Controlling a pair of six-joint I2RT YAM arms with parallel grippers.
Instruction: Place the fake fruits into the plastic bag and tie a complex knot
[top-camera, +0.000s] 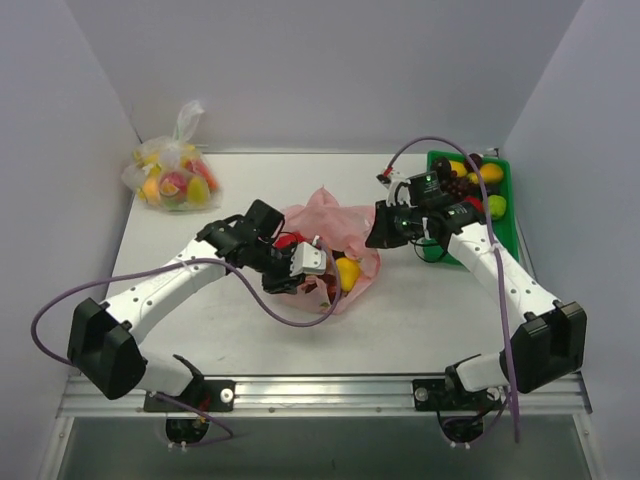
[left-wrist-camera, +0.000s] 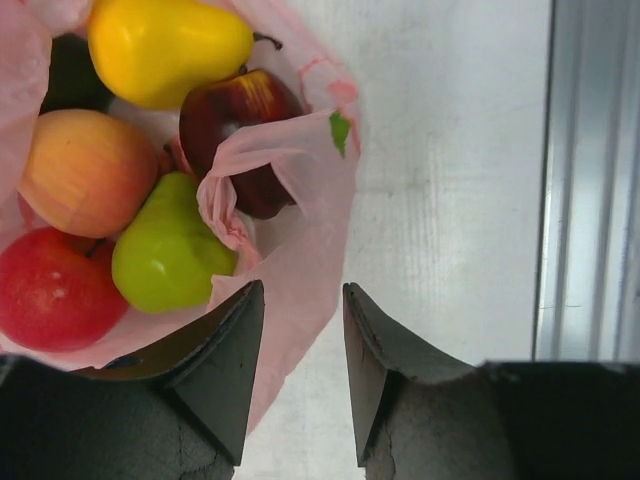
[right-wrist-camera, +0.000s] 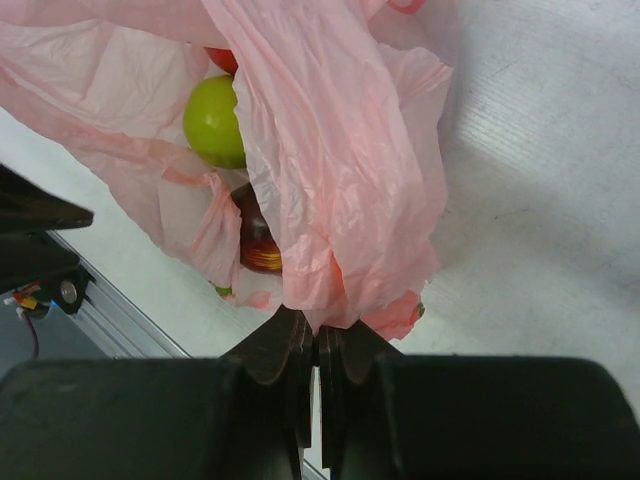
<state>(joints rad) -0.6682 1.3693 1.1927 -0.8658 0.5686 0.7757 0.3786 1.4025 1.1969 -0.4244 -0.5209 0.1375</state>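
Top view: the pink plastic bag (top-camera: 335, 222) sits mid-frame on the table (top-camera: 400, 310), between both arms. Left wrist: left fingers (left-wrist-camera: 225, 370) narrowly parted at the bag's rim, fake fruits (left-wrist-camera: 165, 250) piled inside, upper left. Right wrist: right fingers (right-wrist-camera: 290, 350) pinched tight on the film. It looks soft, slippery and tear-prone, so best gripped bunched near the rim.

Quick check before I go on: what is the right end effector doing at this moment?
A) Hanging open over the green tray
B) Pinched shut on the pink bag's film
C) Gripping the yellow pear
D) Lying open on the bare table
B: the right wrist view shows the right end effector closed tight on a fold of the plastic bag.
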